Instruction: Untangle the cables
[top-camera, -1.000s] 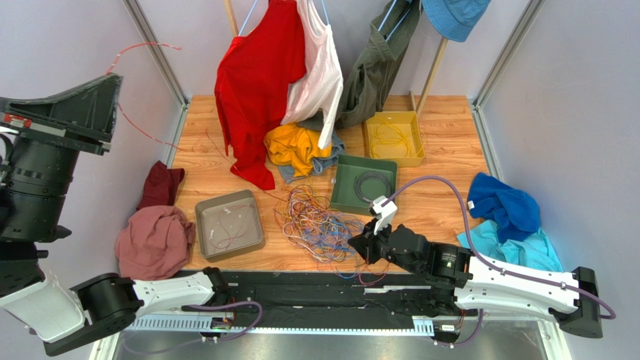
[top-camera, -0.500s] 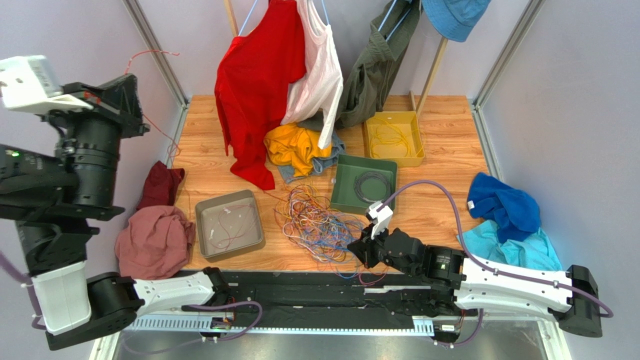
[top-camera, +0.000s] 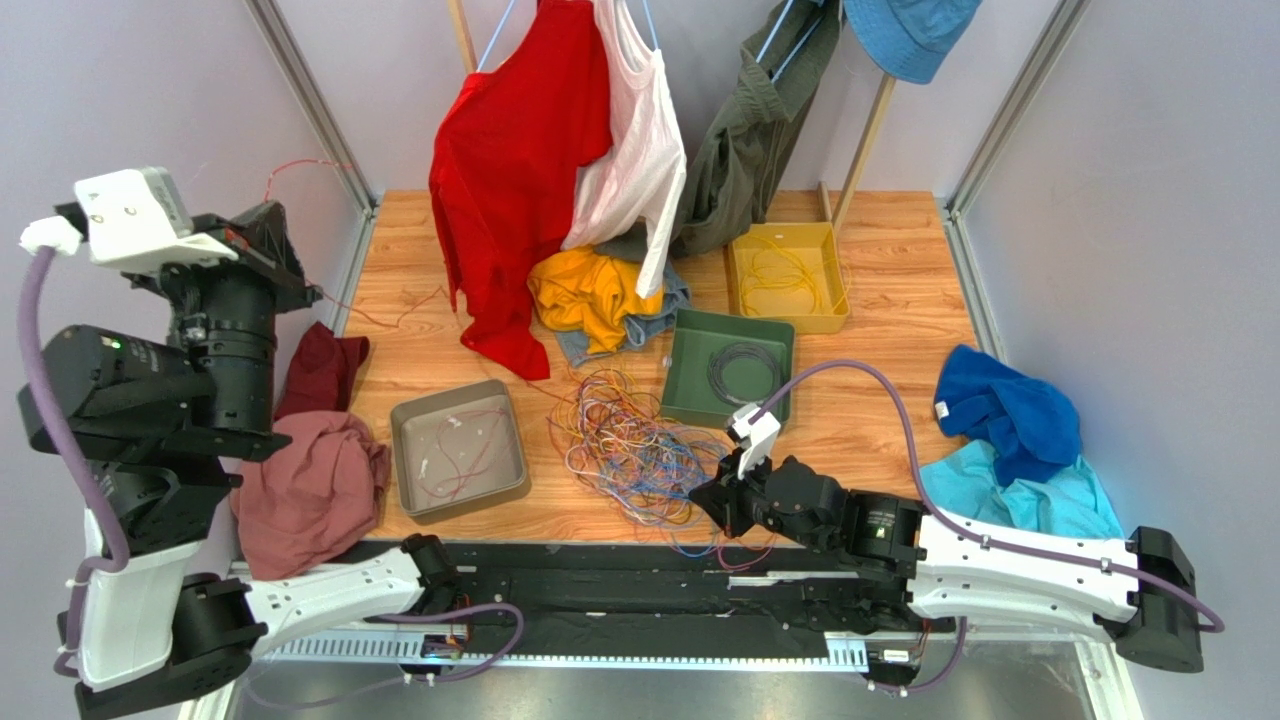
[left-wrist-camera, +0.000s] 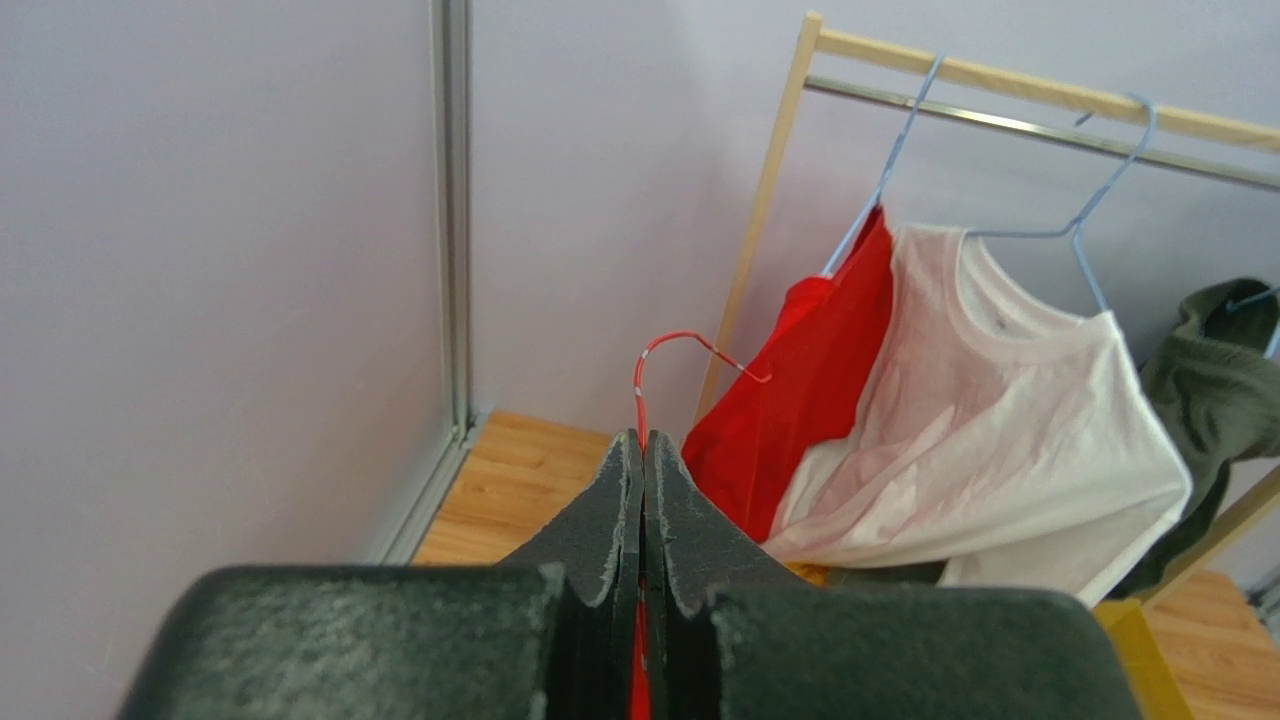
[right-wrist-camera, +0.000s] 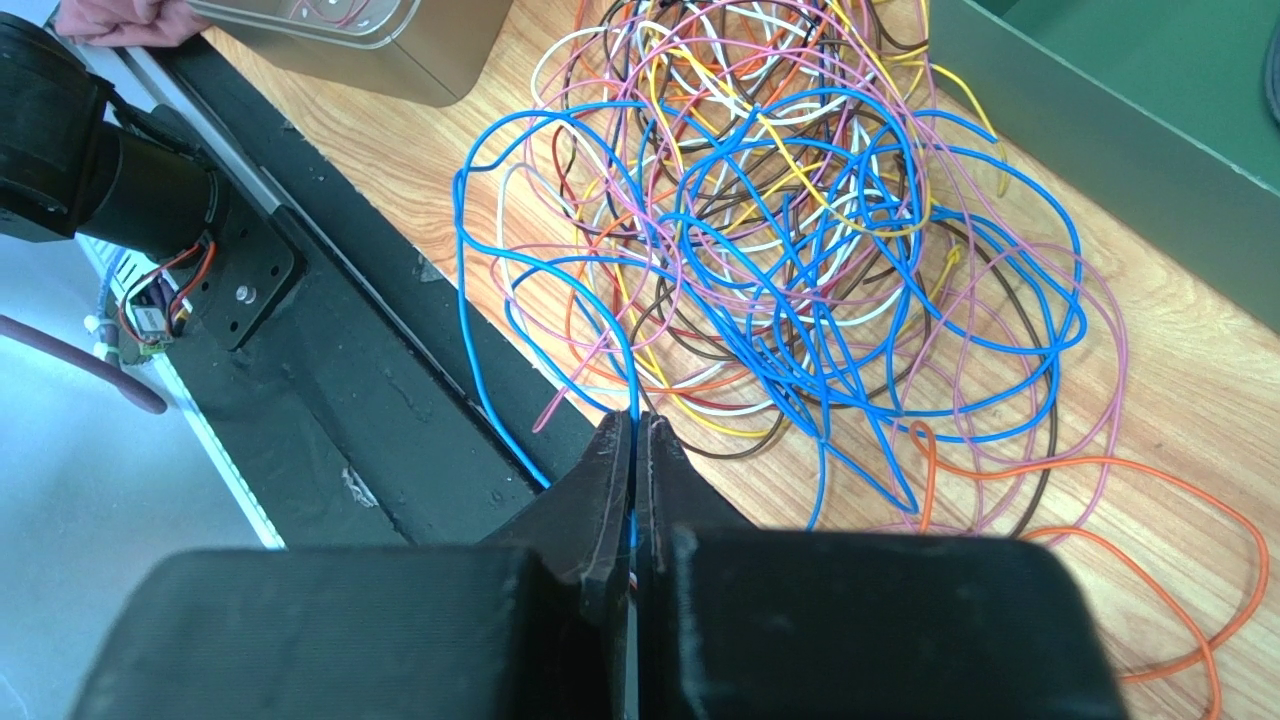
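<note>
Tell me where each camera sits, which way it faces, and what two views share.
Top external: above and behind, looking down on the table; left arm raised, right arm low.
Left wrist: on the raised arm, facing the back wall and red shirt; shut left pincer nips a red cable.
Right wrist: looking down on the cables; shut right pincer holds a blue cable.
Shared: top and right wrist both show the cables.
</note>
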